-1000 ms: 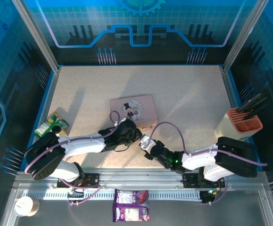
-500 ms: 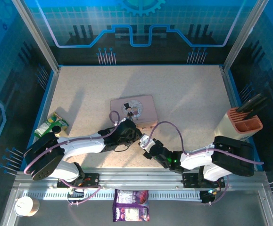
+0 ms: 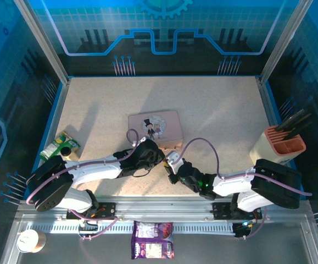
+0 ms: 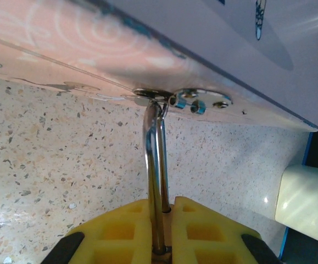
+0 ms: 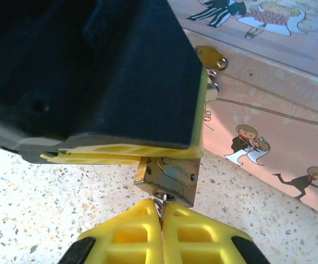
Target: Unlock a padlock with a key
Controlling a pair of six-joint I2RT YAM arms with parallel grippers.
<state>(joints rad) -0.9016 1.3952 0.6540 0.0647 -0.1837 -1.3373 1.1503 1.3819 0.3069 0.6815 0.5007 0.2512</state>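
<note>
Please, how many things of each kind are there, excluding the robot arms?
Pink rectangular tin: 1
Brass padlock: 1
Thin silver key: 1
Green packet: 1
Purple pouch: 1
Beige knife block: 1
White paper cup: 1
Small dark-lidded jar: 1
Total: 8

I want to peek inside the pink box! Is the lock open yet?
Not yet. Done: the thin grey metal key looks pushed into the small brass padlock, pinched by the right pincer. In hand: the left pincer grips the padlock's silver shackle, hooked through the hasp of the pink cartoon tin. Left: turning the key.
</note>
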